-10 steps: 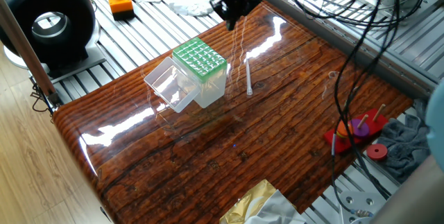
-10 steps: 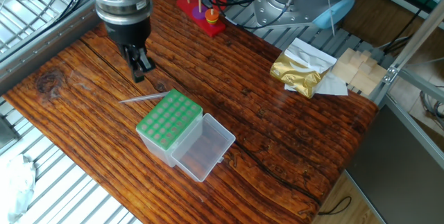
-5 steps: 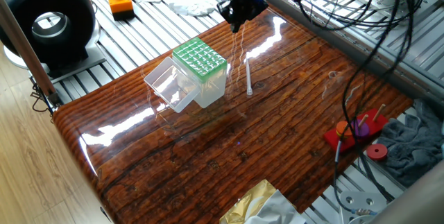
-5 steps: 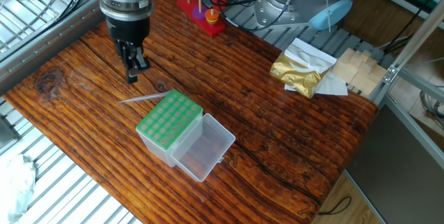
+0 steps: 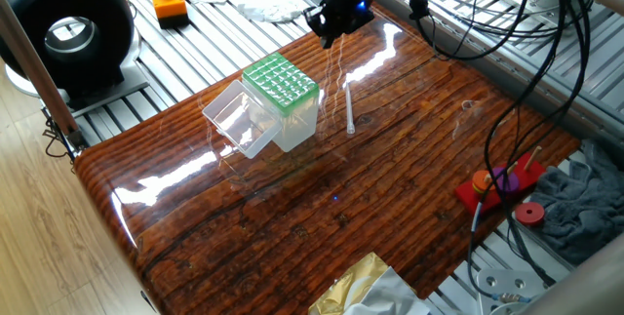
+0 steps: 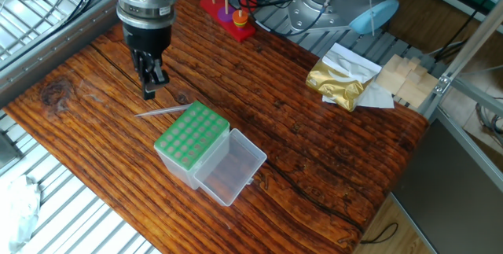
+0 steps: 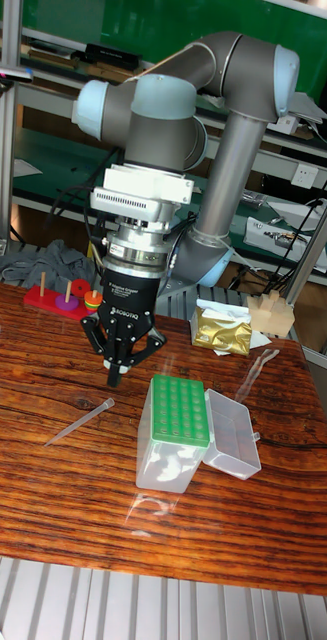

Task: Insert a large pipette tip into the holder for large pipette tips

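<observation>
- on the bench (image 5: 292,217), nothing of the task is seen to be done: the large pipette tip (image 5: 349,110) is left lying flat on the wood, just beside the holder for large pipette tips (image 5: 283,96) and apart from it, with its narrow end pointed away from the box in the tall fixed view.
- the holder is seen upright with its clear lid (image 6: 232,167) swung open to one side, and no tip is seen standing in the green grid (image 7: 173,410); the holes are too small to be judged one by one.
- the hand (image 7: 114,378) is held above the bench, near the tip but clear of it, and nothing is gripped; its fingers (image 6: 149,90) are drawn together to a point with no gap seen between them.
- picking up, carrying and inserting are all judged still to be done.
- against the picture a second ago, the hand is seen turned about its own axis and shifted slightly along the far edge; the cables (image 5: 546,81) are swung with it.
- the tip and the holder are found unmoved.
</observation>
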